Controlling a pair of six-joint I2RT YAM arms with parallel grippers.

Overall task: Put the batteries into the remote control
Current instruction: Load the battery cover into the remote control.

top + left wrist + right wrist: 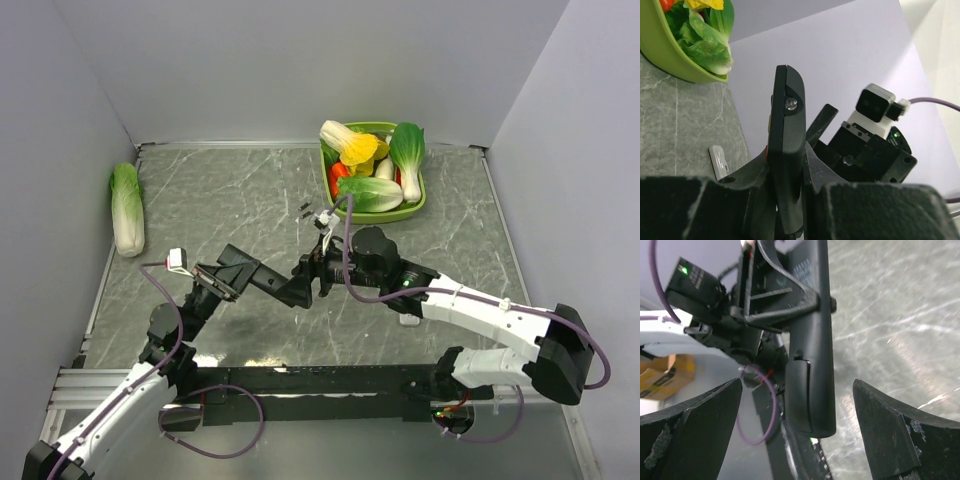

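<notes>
My left gripper point(787, 155) is shut on the remote control point(786, 150), a slim black bar held edge-on above the table. In the right wrist view the remote control point(812, 365) runs lengthwise between my fingers, its back cover seam at the lower end. My right gripper point(797, 381) stands open, a finger on either side of that end and neither touching it. In the top view the two grippers, left point(300, 288) and right point(318, 268), meet at mid-table. The batteries lie on the table behind the grippers.
A green bowl point(415, 205) of vegetables sits at the back right. A cabbage point(127, 208) lies by the left wall. Two tiny dark batteries point(304, 210) lie behind the grippers. A white remote point(719, 161) lies on the table below them.
</notes>
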